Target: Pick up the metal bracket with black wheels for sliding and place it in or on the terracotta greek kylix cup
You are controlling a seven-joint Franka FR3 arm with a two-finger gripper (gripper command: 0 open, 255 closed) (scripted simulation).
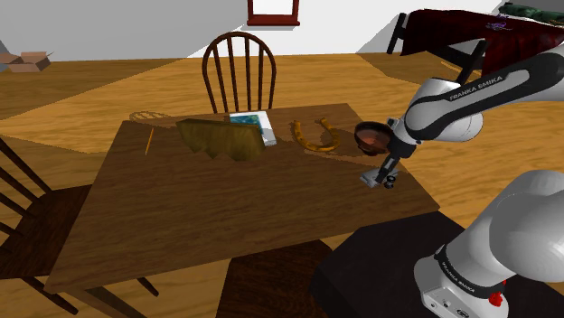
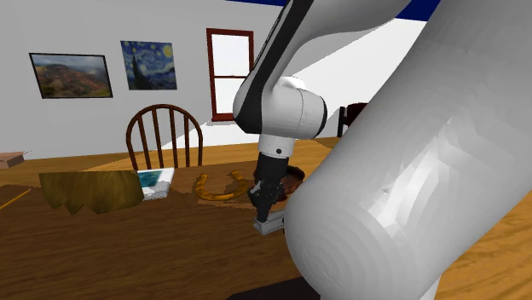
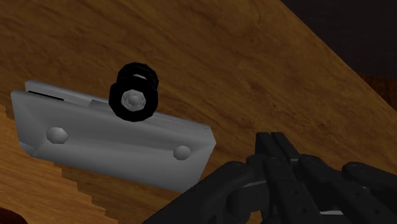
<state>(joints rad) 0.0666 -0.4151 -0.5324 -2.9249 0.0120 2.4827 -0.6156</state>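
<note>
The flat grey metal bracket (image 1: 372,179) lies on the brown wooden table (image 1: 226,203), close to the table edge nearest the robot's stand. In the wrist view the bracket (image 3: 108,140) shows two bolt heads on its face and a black wheel (image 3: 133,95) standing on its upper side.

The black two-finger gripper (image 1: 389,173) hangs low just above the bracket, pointing down at the table. Seen from the wrist, the gripper (image 3: 272,140) has its fingers pressed together with nothing between them. The bracket lies just beside the fingertips and is not clasped.

In the shoulder view the shallow dark reddish-brown cup (image 1: 370,137) stands on the table at about twelve o'clock from the bracket, near it but apart. At nine o'clock from the cup lies a golden horseshoe-shaped piece (image 1: 314,135). Further along the same line are a white box with a teal picture (image 1: 254,125) and a crumpled olive-brown cloth (image 1: 220,138).

In the second exterior view the gripper (image 2: 264,204) reaches down to the bracket (image 2: 268,227). There the cup (image 2: 295,180) sits at about one o'clock from the bracket, partly hidden behind the arm.
</note>
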